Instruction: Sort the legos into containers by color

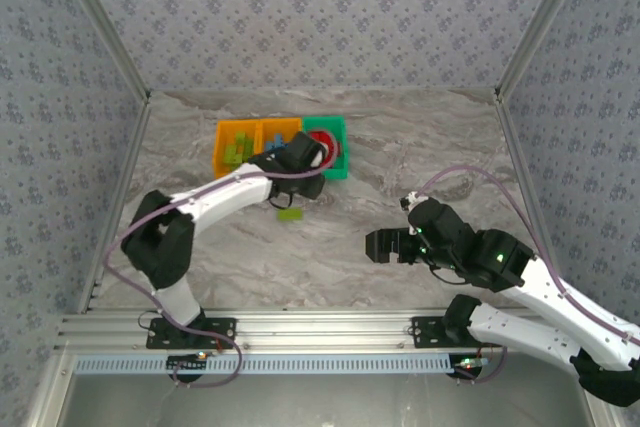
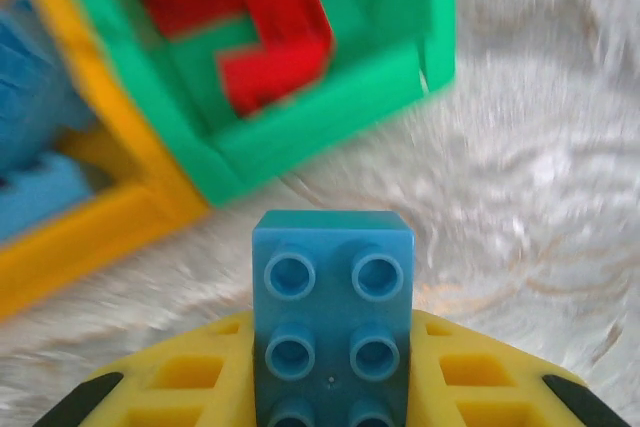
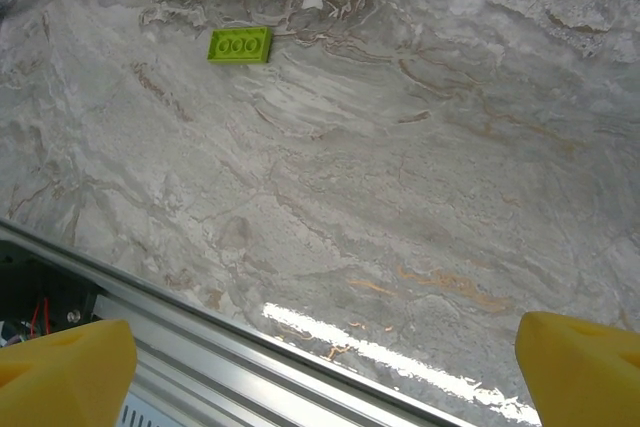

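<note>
My left gripper (image 2: 332, 377) is shut on a light blue lego (image 2: 332, 267), studs facing the camera, between yellow fingers (image 2: 180, 377). It hovers by the front of the green bin (image 2: 330, 97), which holds red legos (image 2: 270, 37). Beside it the orange bin (image 2: 90, 237) holds blue legos (image 2: 30, 87). From above, the left gripper (image 1: 305, 159) sits at the bins' near edge. A lime green lego (image 1: 290, 213) lies flat on the table, also at the upper left of the right wrist view (image 3: 240, 45). My right gripper (image 1: 385, 245) is open over bare table, with nothing between its fingers (image 3: 60, 377).
Three bins stand in a row at the back: an orange bin (image 1: 222, 147) with green legos, a second orange one (image 1: 275, 128), then the green bin (image 1: 338, 169). The table's metal front rail (image 3: 200, 347) lies just below the right gripper. Marbled tabletop (image 1: 430, 157) stretches to the right.
</note>
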